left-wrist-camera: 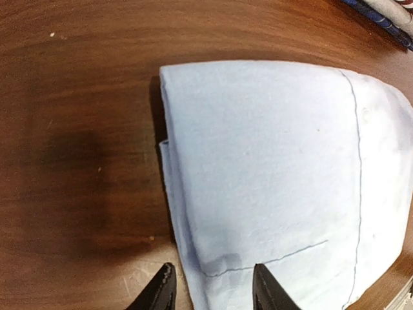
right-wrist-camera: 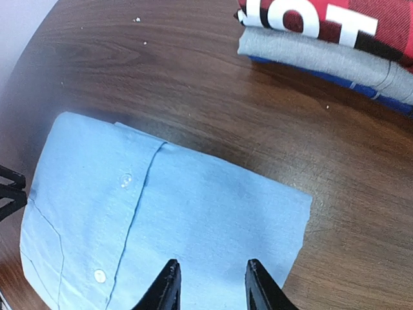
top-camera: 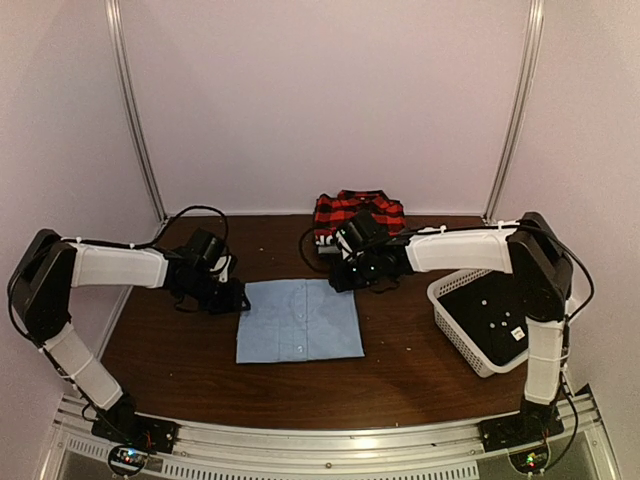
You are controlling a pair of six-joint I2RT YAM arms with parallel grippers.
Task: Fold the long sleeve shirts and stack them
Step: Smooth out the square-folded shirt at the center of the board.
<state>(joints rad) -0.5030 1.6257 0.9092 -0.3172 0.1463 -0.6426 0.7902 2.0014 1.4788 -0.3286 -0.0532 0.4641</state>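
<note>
Top external, we see light blue shirt (top-camera: 300,320) folded flat, left gripper (left-wrist-camera: 213,274) and right gripper (right-wrist-camera: 213,268) spread, holding nothing, plaid shirt (top-camera: 358,210) far, partly hidden behind right arm (top-camera: 460,248).

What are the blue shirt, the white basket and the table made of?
Blue shirt: soft woven cloth, matte, probably cotton; it folds flat with stitched seams. White basket: likely plastic, with a holey mesh wall. Table: wood-look top, slightly shiny, grain streaks.

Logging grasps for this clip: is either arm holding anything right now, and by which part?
Nothing is held. The left jaws and right jaws stand open at the edges of the blue shirt, which lies flat and unpinched.
</note>
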